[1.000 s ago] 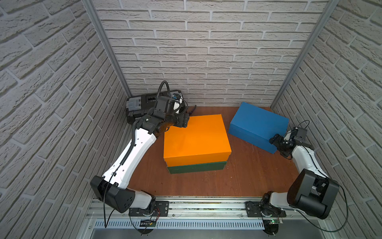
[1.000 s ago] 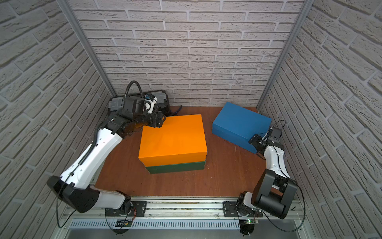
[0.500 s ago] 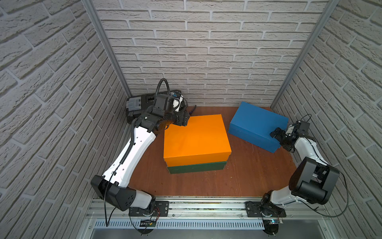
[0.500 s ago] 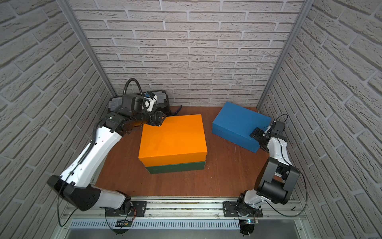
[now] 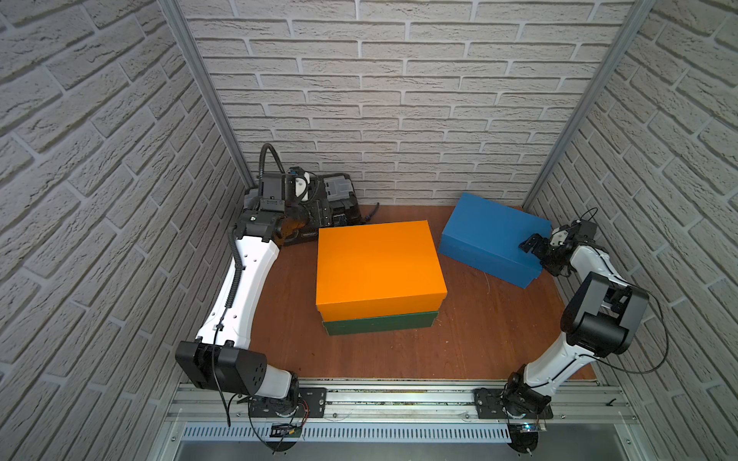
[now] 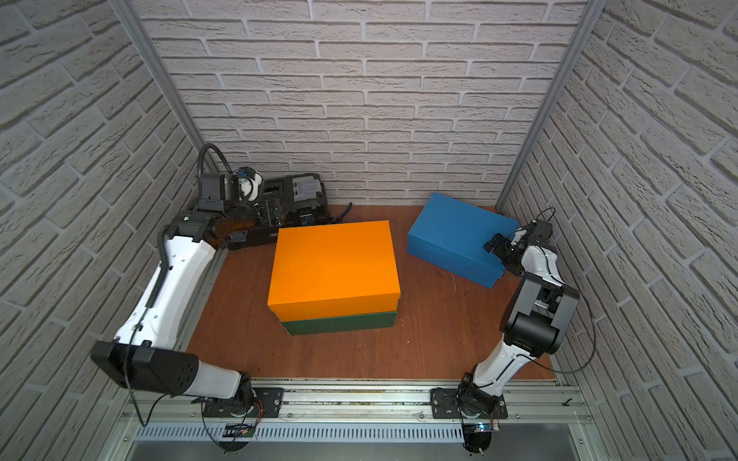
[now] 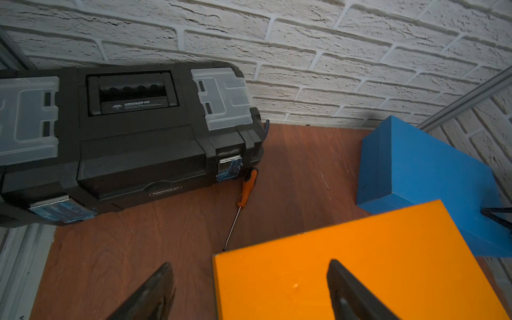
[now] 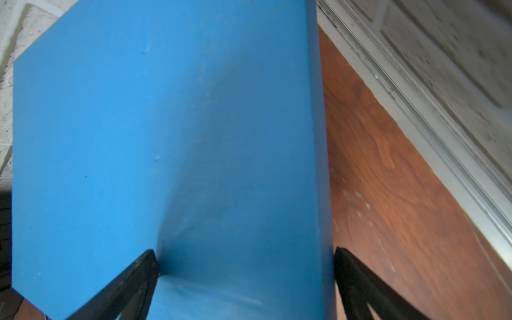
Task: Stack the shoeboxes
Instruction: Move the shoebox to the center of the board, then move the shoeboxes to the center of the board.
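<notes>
The orange shoebox [image 5: 375, 259] sits on the dark green shoebox [image 5: 379, 323] in the middle of the floor, in both top views. The blue shoebox [image 5: 487, 235] lies askew at the back right, apart from the stack. My right gripper [image 5: 533, 243] is at its right end. In the right wrist view the right gripper [image 8: 243, 249] is open wide and straddles the blue shoebox [image 8: 166, 110], one finger on the lid, the other beside its side. My left gripper [image 7: 249, 263] is open above the back left corner of the orange shoebox [image 7: 360, 263], holding nothing.
A black toolbox [image 5: 339, 187] with grey latches stands in the back left corner, right behind my left wrist. An orange-handled screwdriver [image 7: 245, 188] lies on the floor between the toolbox [image 7: 124, 138] and the stack. Brick walls close in three sides.
My right gripper has moved toward the back along the blue shoebox's right end, and its jaws have opened wider. My left gripper has drawn back a little toward the toolbox. The blue shoebox has shifted slightly toward the back and left; the other boxes have not moved.
</notes>
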You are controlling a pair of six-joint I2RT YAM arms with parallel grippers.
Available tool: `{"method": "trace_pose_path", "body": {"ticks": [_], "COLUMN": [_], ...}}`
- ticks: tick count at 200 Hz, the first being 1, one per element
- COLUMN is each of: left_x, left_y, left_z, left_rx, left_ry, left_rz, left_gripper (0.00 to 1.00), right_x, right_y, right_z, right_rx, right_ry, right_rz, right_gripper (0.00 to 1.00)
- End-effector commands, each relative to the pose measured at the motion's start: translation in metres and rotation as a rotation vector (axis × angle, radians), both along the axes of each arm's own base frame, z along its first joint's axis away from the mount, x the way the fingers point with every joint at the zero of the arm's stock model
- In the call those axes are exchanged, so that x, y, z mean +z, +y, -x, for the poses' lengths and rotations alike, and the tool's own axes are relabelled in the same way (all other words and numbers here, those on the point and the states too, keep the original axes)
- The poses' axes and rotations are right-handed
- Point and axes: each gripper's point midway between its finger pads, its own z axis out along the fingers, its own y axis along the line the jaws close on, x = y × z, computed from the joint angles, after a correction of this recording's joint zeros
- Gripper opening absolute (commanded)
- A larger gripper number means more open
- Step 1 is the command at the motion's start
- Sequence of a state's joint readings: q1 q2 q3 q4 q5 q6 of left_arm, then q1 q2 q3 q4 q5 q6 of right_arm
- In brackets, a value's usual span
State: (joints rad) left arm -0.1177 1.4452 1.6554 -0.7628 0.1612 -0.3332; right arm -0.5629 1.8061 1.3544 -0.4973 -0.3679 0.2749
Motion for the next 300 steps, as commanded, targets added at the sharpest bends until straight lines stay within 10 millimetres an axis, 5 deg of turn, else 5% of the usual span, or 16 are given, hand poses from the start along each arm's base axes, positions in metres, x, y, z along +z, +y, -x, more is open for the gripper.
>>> {"method": "trace_pose_path", "body": {"ticks": [1, 47, 113, 160, 231, 300], "left_x": [-0.012, -0.043, -0.075, -0.098, -0.141, -0.197], "left_y": [0.016, 0.054, 0.055, 0.066, 0.117, 0.100], "left_z": [-0.005, -0.014, -0.028, -0.030, 0.009, 0.029], "left_rx": [0.039, 0.136, 0.098, 0.120, 0.367, 0.396], "left_ry": [0.033, 0.095, 0.149, 0.204, 0.339, 0.507], "left_rz": [0.069, 0.162, 0.206, 0.242, 0.307, 0.306], "left_gripper": [0.86, 0.86, 0.86, 0.86, 0.79, 0.56], "right_x": [0.001, -0.006, -0.028, -0.031, -0.035, -0.032], "right_y": [0.004, 0.028, 0.086, 0.110, 0.126, 0.139], "right_z": [-0.009, -0.029, -0.050, -0.064, -0.081, -0.089], "right_rx": [0.082, 0.252, 0.501, 0.556, 0.587, 0.626], "right_ry": [-0.020, -0.014, 0.029, 0.031, 0.043, 0.040], "right_rz": [0.005, 0.013, 0.021, 0.016, 0.004, 0.004], "right_gripper": [0.98, 0.96, 0.94, 0.94, 0.93, 0.93]}}
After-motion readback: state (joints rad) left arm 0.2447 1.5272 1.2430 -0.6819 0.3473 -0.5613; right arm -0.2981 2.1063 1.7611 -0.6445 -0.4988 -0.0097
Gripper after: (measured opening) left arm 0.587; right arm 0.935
